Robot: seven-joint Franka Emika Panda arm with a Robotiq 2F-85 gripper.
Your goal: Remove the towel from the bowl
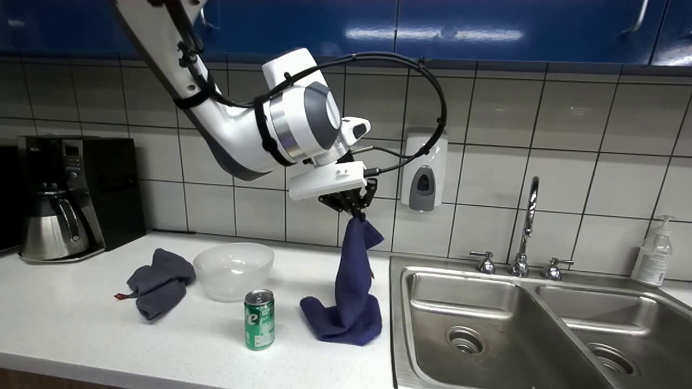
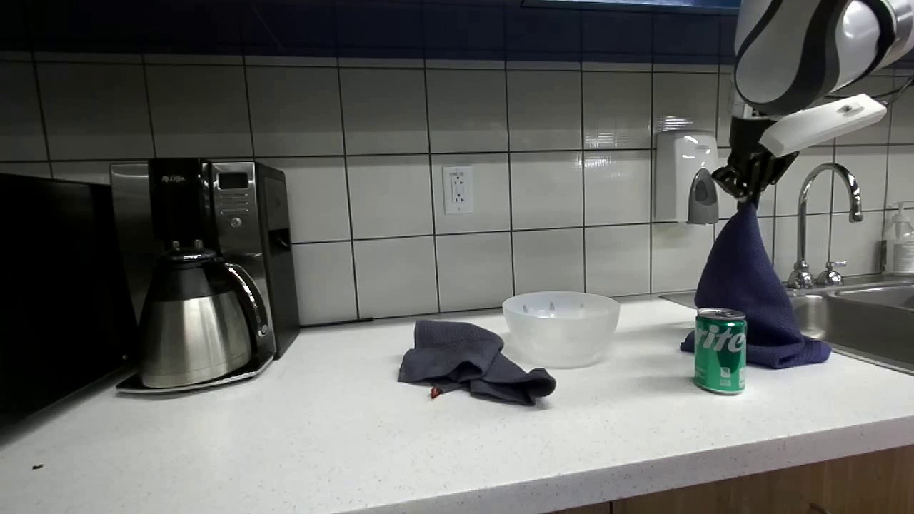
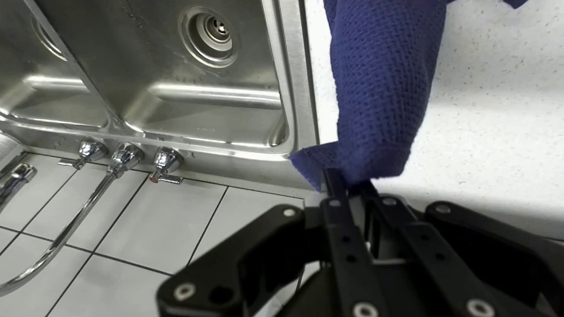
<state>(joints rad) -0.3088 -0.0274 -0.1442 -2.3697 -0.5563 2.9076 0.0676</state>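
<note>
"Holding the towel [image 1: 352, 283] well?"

"Yes: my tool [image 3: 348, 182] is clamped on its upper end, and the lower folds rest on the bench [image 1: 189, 346], just beside the sink [image 1: 400, 324], near the can [image 1: 259, 320], out of the bowl [image 1: 232, 278]."

"How would you finish?"

"I'd lower it straight down so it piles on itself, then loosen my grip and rise slowly, lest the weave snag. Drifting one way could knock the can; the other might let a corner drop into the sink."

"And around us?"

"White, speckled bench, a grey cloth [image 2: 468, 357] by the bowl, then the coffee maker [image 1: 89, 186] before pale tiles [image 2: 389, 193], with blue cupboards [image 1: 303, 21] above."
</note>
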